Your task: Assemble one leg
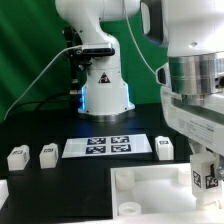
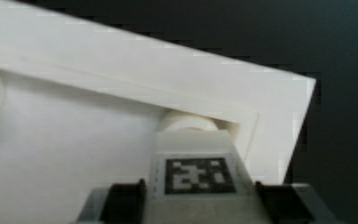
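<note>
My gripper (image 1: 203,184) is shut on a leg (image 1: 202,180), a small white block with a black-and-white tag. It holds the leg upright over the right corner of the large white square panel (image 1: 150,190). In the wrist view the leg (image 2: 197,170) sits between the two dark fingers (image 2: 126,198), its tip at the panel's corner hole (image 2: 195,124) inside the raised rim (image 2: 247,75). Three other legs lie on the black table: two at the exterior view's left (image 1: 17,157) (image 1: 47,154) and one right of the marker board (image 1: 164,148).
The marker board (image 1: 108,146) lies flat behind the panel. The robot base (image 1: 105,92) stands at the back centre with a cable trailing left. A white piece (image 1: 3,190) shows at the exterior view's left edge.
</note>
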`<state>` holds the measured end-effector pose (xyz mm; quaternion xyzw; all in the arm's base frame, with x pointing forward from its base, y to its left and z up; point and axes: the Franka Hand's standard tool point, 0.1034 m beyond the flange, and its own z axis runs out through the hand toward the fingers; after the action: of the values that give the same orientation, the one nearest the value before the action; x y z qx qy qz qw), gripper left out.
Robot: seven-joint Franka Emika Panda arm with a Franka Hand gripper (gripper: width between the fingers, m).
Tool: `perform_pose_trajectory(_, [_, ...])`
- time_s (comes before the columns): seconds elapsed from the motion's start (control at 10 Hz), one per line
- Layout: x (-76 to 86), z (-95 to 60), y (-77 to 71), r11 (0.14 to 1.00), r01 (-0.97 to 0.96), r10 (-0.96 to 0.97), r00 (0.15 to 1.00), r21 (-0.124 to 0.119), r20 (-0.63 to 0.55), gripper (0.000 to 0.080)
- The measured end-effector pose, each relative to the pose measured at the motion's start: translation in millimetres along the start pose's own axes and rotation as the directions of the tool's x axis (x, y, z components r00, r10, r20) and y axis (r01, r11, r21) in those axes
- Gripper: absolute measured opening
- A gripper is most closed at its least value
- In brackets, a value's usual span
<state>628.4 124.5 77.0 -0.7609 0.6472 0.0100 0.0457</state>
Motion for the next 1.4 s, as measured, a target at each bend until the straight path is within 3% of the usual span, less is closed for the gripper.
perform_pose_trajectory(0.1, [0.0,0.7,-0.9,0.995,-0.1,0.1,0.995,0.01,0.004,0.0292])
perform_pose_trajectory(0.3, [-7.5,4.0,-3.8,0.929,-0.36,0.357,0.933,0.083,0.045,0.0293])
perform_pose_trajectory(0.4, [-9.0,3.8,-3.7,0.934,-0.346,0.344,0.938,0.086,0.044,0.0294])
perform_pose_trajectory(0.5, [-9.7,4.8,-3.3,0.937,-0.34,0.337,0.94,0.084,0.047,0.0375])
perform_pose_trajectory(0.6, [-10.3,5.1,-3.1,0.937,-0.338,0.335,0.941,0.084,0.048,0.0524])
perform_pose_trajectory(0.7, [-10.8,5.4,-3.0,0.94,-0.329,0.327,0.944,0.084,0.047,0.0524])
perform_pose_trajectory(0.8, [-11.3,5.7,-2.9,0.946,-0.312,0.309,0.95,0.084,0.045,0.0622])
perform_pose_trajectory(1.1, [1.0,3.5,-2.2,0.993,0.088,-0.089,0.996,0.074,0.013,0.0648])
perform_pose_trajectory(1.4, [-0.2,2.9,-3.5,0.908,0.412,-0.413,0.911,0.07,-0.008,0.0649])
